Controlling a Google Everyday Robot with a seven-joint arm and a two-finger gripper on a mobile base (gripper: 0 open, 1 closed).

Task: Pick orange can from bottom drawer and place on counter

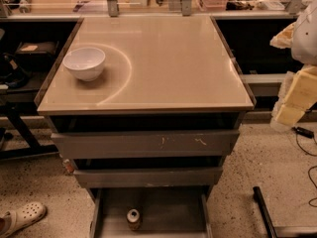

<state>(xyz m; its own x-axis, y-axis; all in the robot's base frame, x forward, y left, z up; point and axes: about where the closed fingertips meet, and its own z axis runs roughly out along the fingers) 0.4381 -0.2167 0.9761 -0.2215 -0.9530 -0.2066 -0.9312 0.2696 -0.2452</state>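
A: Looking for the orange can point(132, 218)?

B: Found it. Standing upright on the flat floor of the bottom drawer point(171, 209), left of middle, silver top up, touching neither side wall.

A: Seeing that drawer pulled out?

B: Yes, pulled out toward the camera, with its front end cut off by the lower edge of view. Sitting below two taller grey drawers point(146, 144), stacked under the counter point(173, 58).

A: Noticing anything on the counter?

B: Just a white bowl point(84, 62), resting right way up near the left edge, inside a faint curved arc mark. Well apart from the can, and much bigger than it.

A: Spotting the tool point(291, 105)?

B: Over at the right edge of view, pale yellow under a white arm, partly cut off. Hanging beside the counter's right side, clear of it, higher than the drawers and far from the can. Spread, not pressed together.

A: Picking out anything lower down?

B: On the speckled floor point(247, 157), a white clog point(22, 218) at lower left and a dark cable point(306, 144) at right.
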